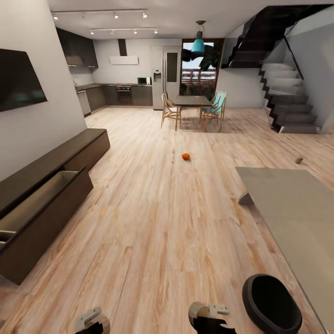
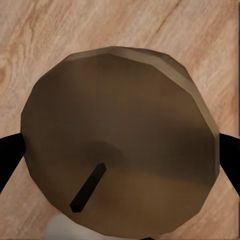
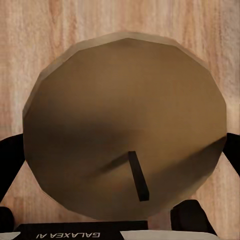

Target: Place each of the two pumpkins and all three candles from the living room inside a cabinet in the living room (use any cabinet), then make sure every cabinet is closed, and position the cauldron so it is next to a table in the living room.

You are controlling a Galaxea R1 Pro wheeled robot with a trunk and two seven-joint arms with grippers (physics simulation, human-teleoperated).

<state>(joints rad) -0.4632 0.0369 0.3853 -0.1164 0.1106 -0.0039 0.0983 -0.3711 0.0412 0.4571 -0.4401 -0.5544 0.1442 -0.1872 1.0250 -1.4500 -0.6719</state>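
A stubby beige-tan cylindrical candle (image 2: 120, 142) is being clenched in the left gripper (image 2: 120, 150), another candle (image 3: 125, 130) in the right gripper (image 3: 122, 150). The long dark-brown wooden cabinet's drawer (image 1: 44, 204) is standing open by the wall; a loosened grip risks a candle being dropped and rolling away across the floor.

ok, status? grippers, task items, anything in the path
Left gripper shut on a candle; right gripper likewise, second candle. Pumpkin on floor ahead. Cabinet drawer open. Cauldron near right.
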